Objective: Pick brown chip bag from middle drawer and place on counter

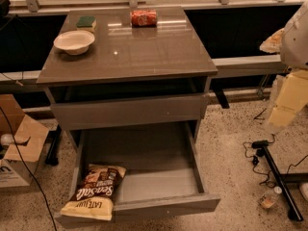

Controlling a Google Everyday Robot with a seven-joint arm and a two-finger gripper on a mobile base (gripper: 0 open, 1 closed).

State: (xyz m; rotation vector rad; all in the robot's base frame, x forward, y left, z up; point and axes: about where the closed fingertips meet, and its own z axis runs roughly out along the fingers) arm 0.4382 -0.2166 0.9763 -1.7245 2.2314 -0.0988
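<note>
The brown chip bag (94, 191) lies in the front left corner of the open middle drawer (166, 207). Its pale yellow lower end hangs over the drawer's front edge. The rest of the grey tray is bare. The counter (144, 49) tops the cabinet above. My arm shows at the right edge of the view, and my gripper (283, 107) hangs there beside the cabinet, far right of the bag and higher than the closed drawer front. It holds nothing that I can see.
A white bowl (74, 41), a green sponge (86, 22) and a red can (144, 18) sit at the counter's back. A closed grey drawer front (130, 110) is above the open drawer. Cardboard boxes (19, 143) stand at left, and cables and a black stand leg (276, 177) lie on the floor at right.
</note>
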